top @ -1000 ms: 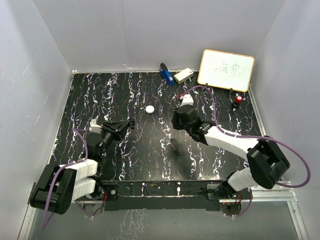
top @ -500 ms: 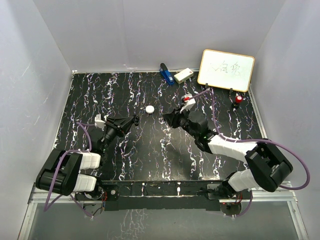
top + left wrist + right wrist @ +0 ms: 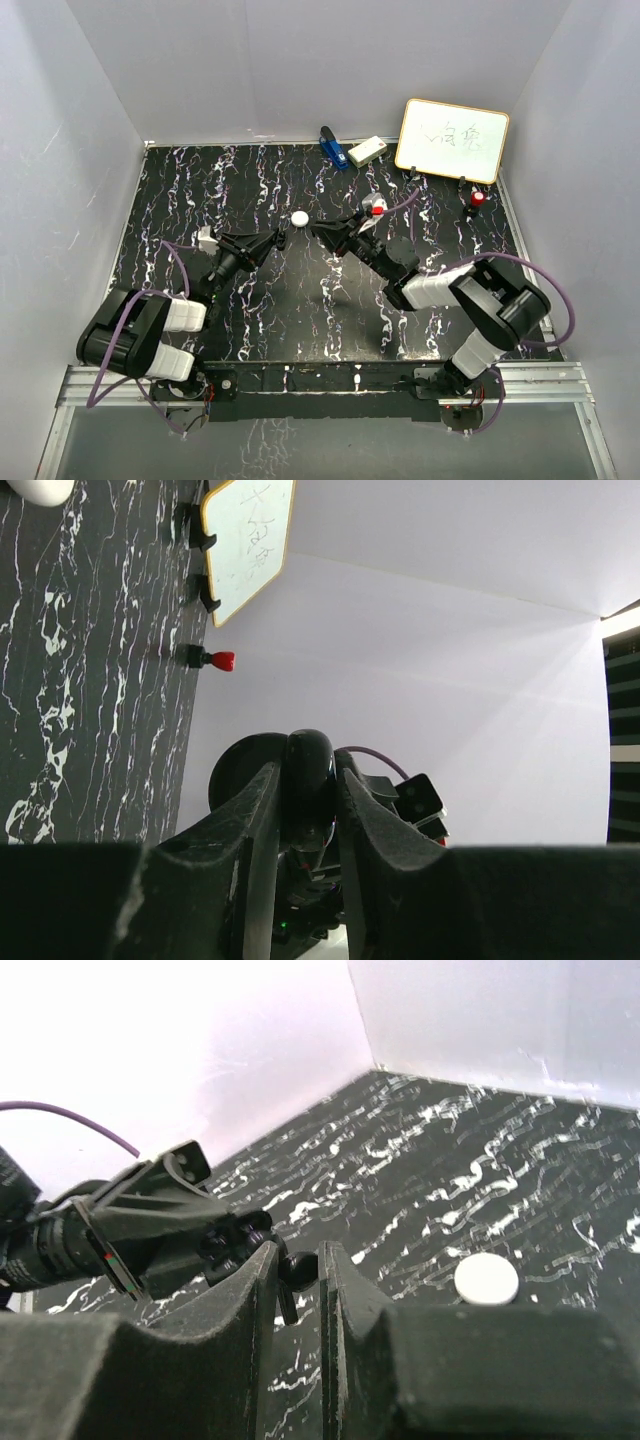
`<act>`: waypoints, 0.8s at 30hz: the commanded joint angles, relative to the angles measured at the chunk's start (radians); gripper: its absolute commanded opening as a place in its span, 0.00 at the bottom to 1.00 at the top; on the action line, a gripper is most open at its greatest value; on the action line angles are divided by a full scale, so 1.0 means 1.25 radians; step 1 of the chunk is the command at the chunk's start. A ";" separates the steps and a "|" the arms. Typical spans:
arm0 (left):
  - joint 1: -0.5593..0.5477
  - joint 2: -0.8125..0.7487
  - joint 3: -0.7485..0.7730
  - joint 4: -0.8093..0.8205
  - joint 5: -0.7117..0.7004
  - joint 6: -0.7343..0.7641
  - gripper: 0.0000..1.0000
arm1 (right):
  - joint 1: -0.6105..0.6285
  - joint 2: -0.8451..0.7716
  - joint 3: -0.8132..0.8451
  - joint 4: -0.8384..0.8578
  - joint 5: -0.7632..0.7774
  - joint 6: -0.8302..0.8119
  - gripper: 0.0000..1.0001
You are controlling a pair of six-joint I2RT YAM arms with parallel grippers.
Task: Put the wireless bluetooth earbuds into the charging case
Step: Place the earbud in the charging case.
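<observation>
No earbuds show in any view. A white round puck lies mid-table; it also shows in the right wrist view and the left wrist view. My left gripper lies on its side, pointing right. A glossy black rounded object sits between its nearly closed jaws. I cannot tell whether this is the charging case. My right gripper points left at it from close by. The object shows in the narrow gap between the right fingers; whether they touch it I cannot tell.
At the back stand a whiteboard, a blue object and a small white box. A red-capped item stands at the right. White walls enclose the black marbled table.
Both grippers have moved toward each other near the puck. The right arm swung left and rose; the left arm reached forward and to the right.
</observation>
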 commanded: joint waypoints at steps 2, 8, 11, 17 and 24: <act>-0.032 0.026 0.031 0.108 -0.009 -0.026 0.00 | -0.003 0.062 -0.008 0.320 -0.061 -0.008 0.00; -0.059 0.048 0.046 0.115 -0.025 -0.027 0.00 | -0.002 0.123 -0.010 0.458 -0.074 -0.027 0.00; -0.070 0.067 0.055 0.132 -0.030 -0.034 0.00 | -0.002 0.154 0.004 0.459 -0.088 -0.031 0.00; -0.089 0.096 0.051 0.159 -0.044 -0.043 0.00 | 0.000 0.153 0.019 0.459 -0.090 -0.033 0.00; -0.096 0.104 0.053 0.146 -0.062 -0.036 0.00 | 0.003 0.134 0.023 0.459 -0.094 -0.035 0.00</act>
